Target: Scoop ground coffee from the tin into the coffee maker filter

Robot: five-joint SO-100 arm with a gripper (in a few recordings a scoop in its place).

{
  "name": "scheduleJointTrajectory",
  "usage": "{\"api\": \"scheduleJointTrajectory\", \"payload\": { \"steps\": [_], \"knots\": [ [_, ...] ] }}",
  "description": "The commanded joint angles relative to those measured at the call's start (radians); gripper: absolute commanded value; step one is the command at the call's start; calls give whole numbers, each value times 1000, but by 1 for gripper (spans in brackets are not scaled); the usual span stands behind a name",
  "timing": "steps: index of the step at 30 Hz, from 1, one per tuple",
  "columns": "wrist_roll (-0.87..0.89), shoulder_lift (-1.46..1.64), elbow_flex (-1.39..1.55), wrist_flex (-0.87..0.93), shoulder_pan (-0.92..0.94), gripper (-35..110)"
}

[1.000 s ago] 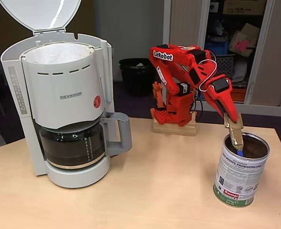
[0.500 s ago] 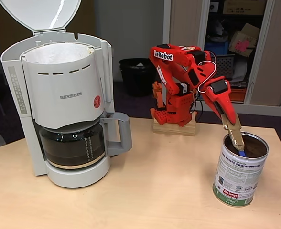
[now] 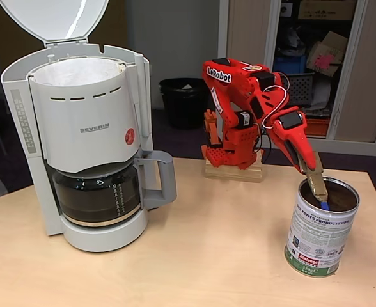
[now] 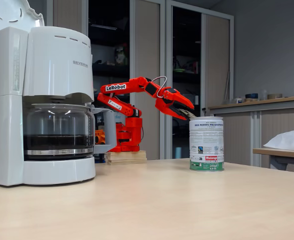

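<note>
The tin (image 3: 321, 228) stands upright near the right edge of the tabletop (image 3: 207, 256), its open top facing up so the arm can reach in from above, while the coffee maker (image 3: 86, 134) sits well apart toward the left edge with its lid swung up, leaving the white coffee maker filter (image 3: 79, 71) exposed for a pour. The red arm (image 3: 252, 96) reaches from its wooden base at the back edge down to the tin, and the gripper (image 3: 316, 182) is angled steeply over the rim, its jaws opening, apparently around a thin scoop (image 3: 322, 203) whose blue end dips inside. The ground coffee (image 3: 341, 199) shows as a dark surface within the tin. By my reading, this is the release stage, with the scoop being left in the tin.
</note>
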Motion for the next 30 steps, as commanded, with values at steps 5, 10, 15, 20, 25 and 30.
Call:
{"api": "scheduleJointTrajectory", "payload": {
  "steps": [5, 10, 15, 20, 25, 30],
  "knots": [
    [29, 15, 2, 20, -28, 19],
    [46, 46, 38, 21, -5, 20],
    [40, 89, 77, 32, 21, 20],
    [8, 138, 91, 74, 55, 20],
    [-60, 158, 6, 201, 103, 19],
    [-184, 160, -89, 316, 195, 0]
  ]
}}
